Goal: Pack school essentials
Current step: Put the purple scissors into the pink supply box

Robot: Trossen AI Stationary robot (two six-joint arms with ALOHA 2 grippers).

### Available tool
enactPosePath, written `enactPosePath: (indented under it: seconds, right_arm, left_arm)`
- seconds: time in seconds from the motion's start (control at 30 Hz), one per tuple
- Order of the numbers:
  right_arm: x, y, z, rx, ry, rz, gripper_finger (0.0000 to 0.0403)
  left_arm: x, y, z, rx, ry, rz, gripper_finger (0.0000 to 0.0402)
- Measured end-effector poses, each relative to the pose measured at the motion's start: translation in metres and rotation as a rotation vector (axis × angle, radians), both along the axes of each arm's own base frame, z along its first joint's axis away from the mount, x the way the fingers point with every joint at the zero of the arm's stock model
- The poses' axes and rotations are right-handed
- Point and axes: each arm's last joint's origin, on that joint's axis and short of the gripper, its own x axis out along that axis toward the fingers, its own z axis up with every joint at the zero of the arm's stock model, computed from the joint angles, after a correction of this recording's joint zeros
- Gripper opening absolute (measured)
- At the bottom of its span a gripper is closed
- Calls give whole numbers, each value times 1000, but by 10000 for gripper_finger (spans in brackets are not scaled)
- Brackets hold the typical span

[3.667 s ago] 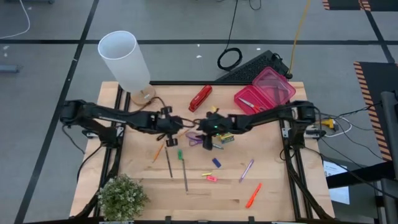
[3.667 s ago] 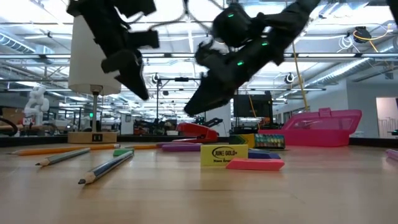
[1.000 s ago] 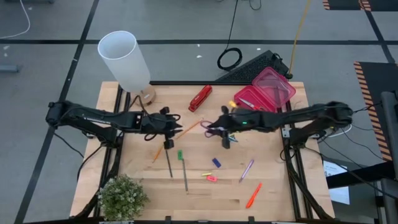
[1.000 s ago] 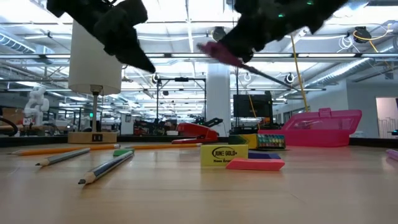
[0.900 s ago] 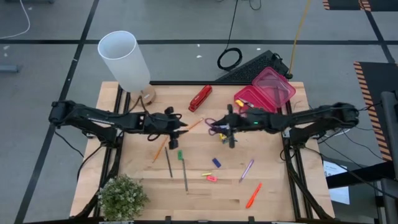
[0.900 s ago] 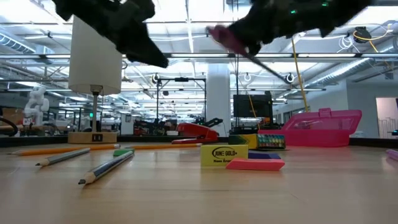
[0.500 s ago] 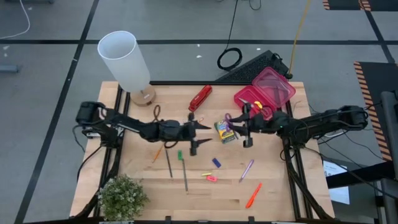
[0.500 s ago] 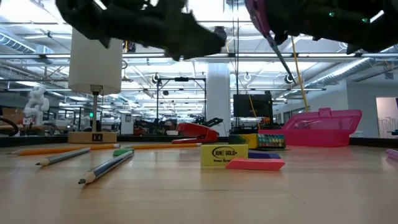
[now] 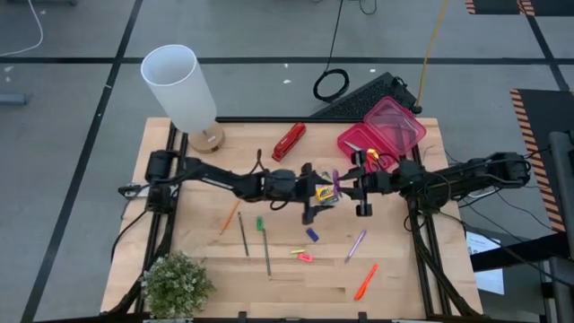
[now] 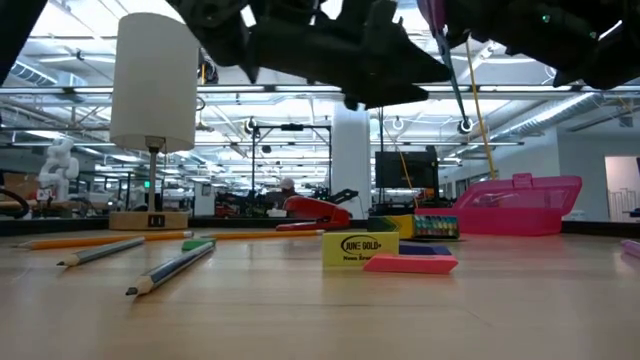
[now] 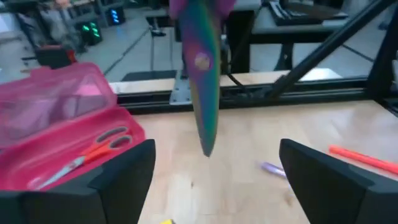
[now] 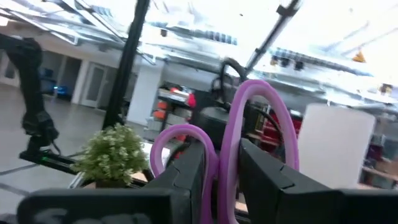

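Left gripper (image 9: 316, 195) shifted from left-centre of table, by pencils, across to middle, arm now stretched far out, fingers spread, now just beside purple-handled scissors (image 9: 336, 183). Right gripper (image 9: 349, 189) pulled back from table middle toward pink plastic box (image 9: 381, 130), lifted. Scissors raised off table, clamped by handles (image 12: 261, 112) in right gripper, blades (image 11: 204, 81) hanging point-down above wood. Green-yellow crayon box (image 9: 325, 194), earlier covered by right arm, uncovered half a second ago, now partly under left gripper.
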Motion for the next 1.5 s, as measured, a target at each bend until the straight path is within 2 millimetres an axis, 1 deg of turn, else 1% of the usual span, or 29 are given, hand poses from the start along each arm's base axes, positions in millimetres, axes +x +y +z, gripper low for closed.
enactPosePath:
  seconds: [0.1, 0.17, 0.2, 0.37, 0.53, 0.67, 0.8, 1.0, 1.17, 1.27, 1.4, 1.5]
  right_arm:
    - [0, 1, 1, -15, -10, 8, 77]
    - [-1, 0, 1, -17, -14, 5, 77]
    - [0, 0, 1, -19, -13, 3, 77]
    - [0, 0, 1, -36, -16, -5, 77]
    - [0, 0, 1, -75, -24, -22, 77]
    - [-1, 0, 2, -81, -34, -24, 77]
    - [-1, 0, 2, -81, -33, -24, 77]
    - [-1, 0, 2, -81, -33, -24, 77]
    - [-1, 0, 2, -82, -35, -21, 77]
    - [-1, 0, 2, -75, -33, -18, 77]
    - [0, 0, 1, -63, -23, -19, 77]
    - [0, 0, 1, -34, -14, -20, 78]
  left_arm:
    - [11, 6, 0, -22, -24, -35, 344]
    - [13, 10, -4, -30, -8, -50, 335]
    - [16, 11, -4, -31, -33, -57, 329]
    - [20, 17, -6, -32, -95, -76, 292]
    - [25, 26, -20, -42, -88, -114, 251]
    - [31, 28, -23, -42, -101, -133, 225]
    - [31, 29, -24, -28, -98, -135, 197]
    - [32, 29, -17, -13, -164, -155, 153]
    - [32, 29, -17, 2, -164, -193, 124]
    - [32, 29, -18, 5, -157, -195, 100]
    - [31, 35, -21, 0, -127, -188, 66]
    - [30, 41, -22, -14, -103, -190, 48]
